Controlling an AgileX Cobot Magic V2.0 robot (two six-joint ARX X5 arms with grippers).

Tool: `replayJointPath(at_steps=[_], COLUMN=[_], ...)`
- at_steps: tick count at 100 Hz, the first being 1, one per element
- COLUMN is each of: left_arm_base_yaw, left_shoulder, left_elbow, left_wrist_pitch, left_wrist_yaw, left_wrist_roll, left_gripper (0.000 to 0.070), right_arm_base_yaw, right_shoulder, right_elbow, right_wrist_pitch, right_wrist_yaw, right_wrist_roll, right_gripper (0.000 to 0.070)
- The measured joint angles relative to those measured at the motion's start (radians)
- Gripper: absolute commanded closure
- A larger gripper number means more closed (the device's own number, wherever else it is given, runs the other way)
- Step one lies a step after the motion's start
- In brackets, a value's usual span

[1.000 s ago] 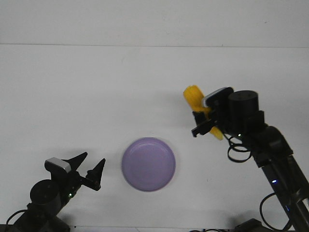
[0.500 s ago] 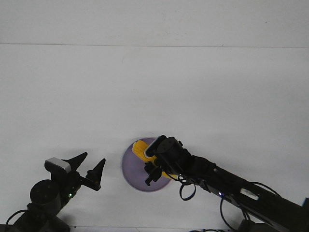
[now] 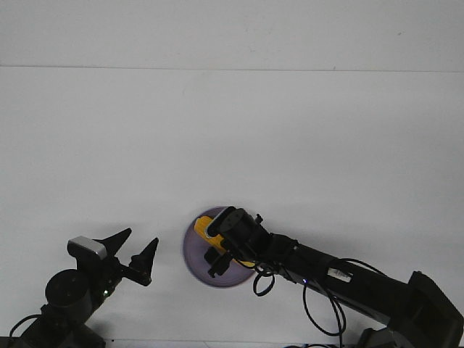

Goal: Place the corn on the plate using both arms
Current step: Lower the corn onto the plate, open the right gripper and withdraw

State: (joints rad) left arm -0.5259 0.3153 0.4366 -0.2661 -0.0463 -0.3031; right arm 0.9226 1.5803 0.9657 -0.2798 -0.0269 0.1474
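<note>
The right pincer [image 3: 215,262] has let go of the corn [image 3: 203,228] on the plate [image 3: 190,254], its axis running far-left to near-right, while the left pincer [image 3: 138,252] gapes wide.

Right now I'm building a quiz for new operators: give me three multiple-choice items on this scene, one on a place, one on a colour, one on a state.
1. Where is the corn?
A. On the plate
B. By the left gripper
C. At the table's far edge

2. What colour is the plate?
A. Green
B. Lavender-purple
C. Red

3. How do the left gripper's jaws stand?
A. Shut on the corn
B. Shut on the plate
C. Open and empty

Answers:
1. A, the corn shows yellow on the plate, under the right gripper.
2. B, its rim is pale purple.
3. C, the jaws are spread apart with nothing between.
</note>
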Motion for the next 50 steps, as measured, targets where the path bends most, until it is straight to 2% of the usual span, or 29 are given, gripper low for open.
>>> replayJointPath(at_steps=[19,27,37,50], left_arm_base_yaw=[0.0,0.0,0.0,0.0], left_shoulder=[0.0,0.0,0.0,0.0], left_elbow=[0.0,0.0,0.0,0.0], left_wrist_pitch=[0.002,0.008,0.017,0.018], left_wrist_yaw=[0.0,0.0,0.0,0.0], left_wrist_roll=[0.0,0.0,0.0,0.0], left_gripper=[0.0196,0.0196,0.0196,0.0196], right_arm_base_yaw=[0.0,-0.001,-0.001,-0.001], right_shoulder=[-0.023,-0.106,-0.285,-0.531], right_elbow=[0.0,-0.005,-0.005,0.002], right_wrist_pitch=[-0.009,-0.02,-0.023,-0.071], right_wrist_yaw=[0.002,0.033,0.121,0.304], right_wrist_roll=[-0.001,-0.003,-0.016,-0.048], right_gripper=[0.013,0.013,0.013,0.0131])
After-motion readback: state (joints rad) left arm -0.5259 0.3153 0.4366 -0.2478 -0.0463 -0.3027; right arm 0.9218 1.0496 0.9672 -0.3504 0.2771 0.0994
